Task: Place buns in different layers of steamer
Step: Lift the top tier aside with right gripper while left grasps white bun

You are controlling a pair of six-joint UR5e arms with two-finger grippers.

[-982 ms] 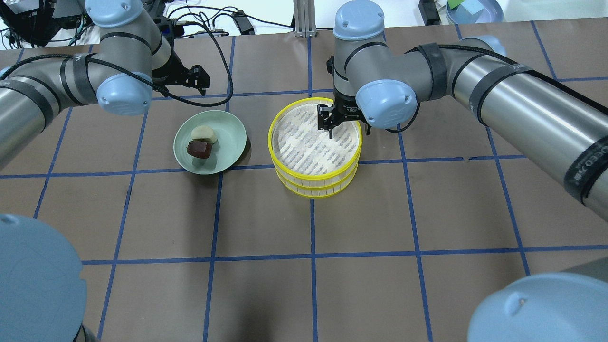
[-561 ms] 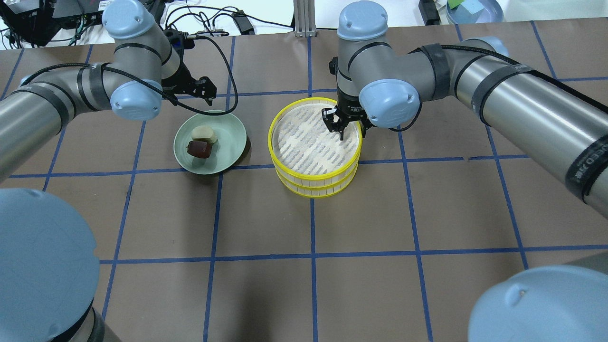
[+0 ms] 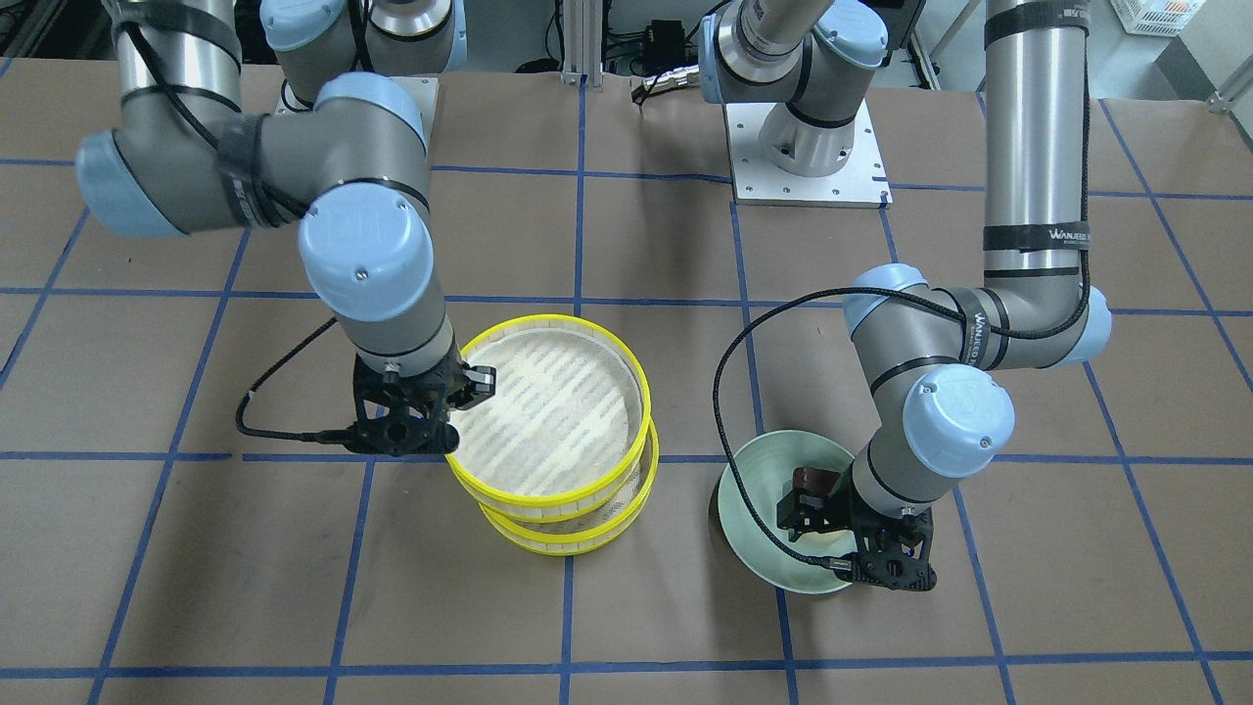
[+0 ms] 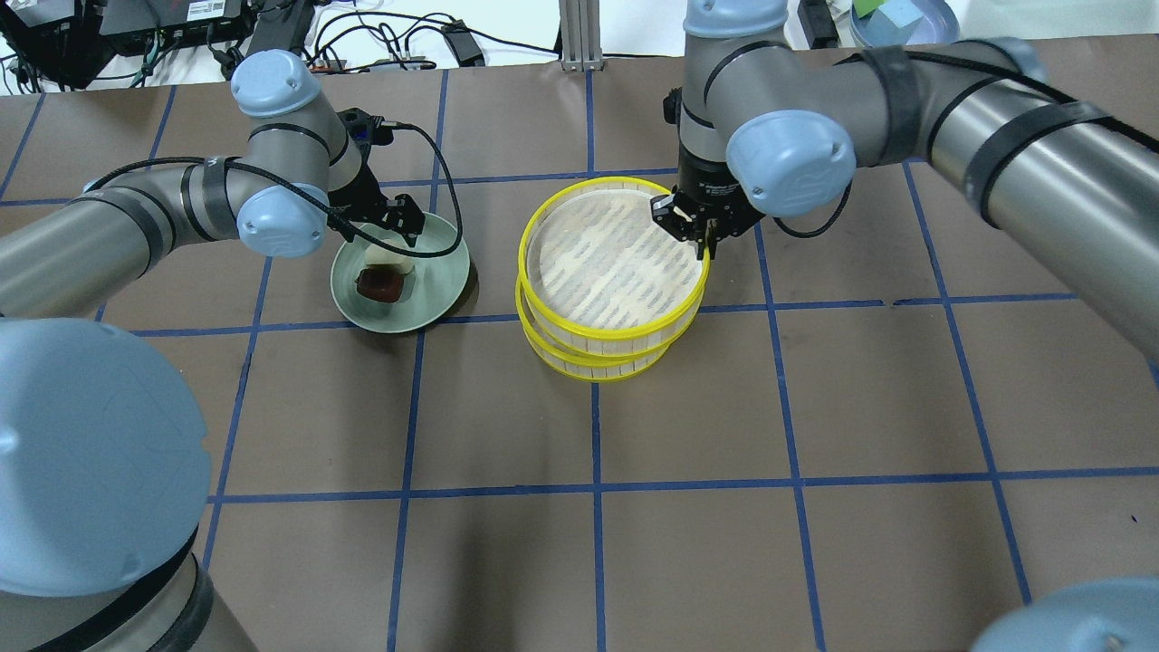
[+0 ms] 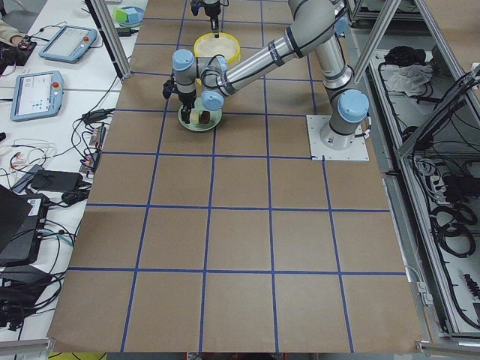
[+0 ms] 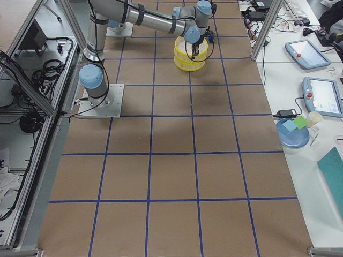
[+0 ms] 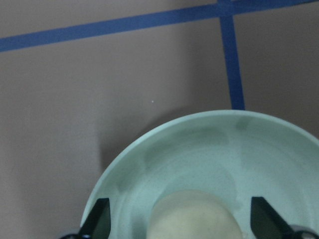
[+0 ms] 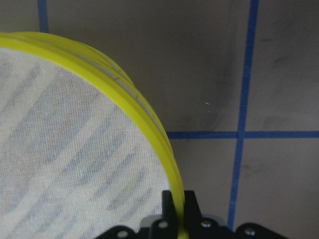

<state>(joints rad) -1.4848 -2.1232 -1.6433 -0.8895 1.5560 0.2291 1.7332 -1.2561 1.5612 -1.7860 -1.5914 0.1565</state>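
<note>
The steamer has two yellow-rimmed trays. My right gripper (image 4: 695, 232) is shut on the far right rim of the top tray (image 4: 612, 258), as the right wrist view (image 8: 178, 206) shows. It holds the tray slightly raised and offset over the bottom tray (image 4: 593, 367). My left gripper (image 4: 395, 235) is open and low over the pale green plate (image 4: 439, 281). In the left wrist view its fingertips (image 7: 101, 219) stand either side of the cream bun (image 7: 197, 216). The brown bun (image 4: 380, 283) lies beside the cream one (image 4: 391, 263) on the plate.
The brown paper table (image 4: 770, 407) is marked with blue tape lines. The left arm's black cable (image 4: 444, 195) loops above the plate. The plate and the steamer stand about a hand's width apart.
My right gripper moved to the top tray's right rim, shut on it and raised it. My left gripper came down from behind the plate to the cream bun.
</note>
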